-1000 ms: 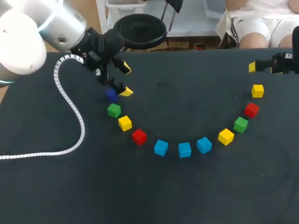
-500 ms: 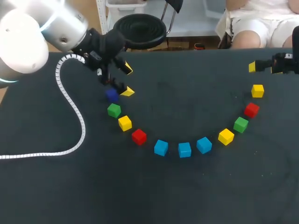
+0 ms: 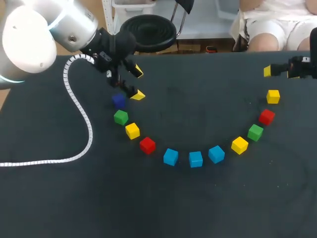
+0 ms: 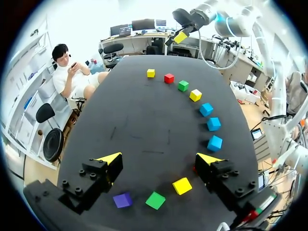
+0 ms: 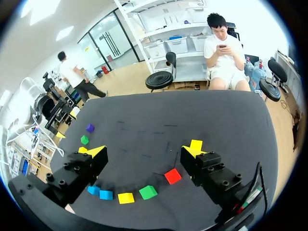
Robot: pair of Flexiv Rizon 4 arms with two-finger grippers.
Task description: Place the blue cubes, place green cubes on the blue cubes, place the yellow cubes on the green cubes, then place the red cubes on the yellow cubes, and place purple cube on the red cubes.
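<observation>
While the cubes (image 3: 216, 154) lie singly in an arc on the dark tabletop (image 3: 163, 208), both grippers hang empty.
Left gripper (image 3: 136, 84): fingers spread, nothing between them, at the arc's left end just beside the purple cube (image 3: 118, 100). Next along are a green cube (image 3: 120, 117), yellow cube (image 3: 132, 131), red cube (image 3: 147, 145) and three blue cubes (image 3: 195, 159). Right gripper (image 3: 280, 72): fingers spread, nothing held, beyond the arc's right end, near the end yellow cube (image 3: 273, 96).

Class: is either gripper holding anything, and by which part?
Nothing is held. The left gripper is open near the purple cube; the right gripper is open and empty.
</observation>
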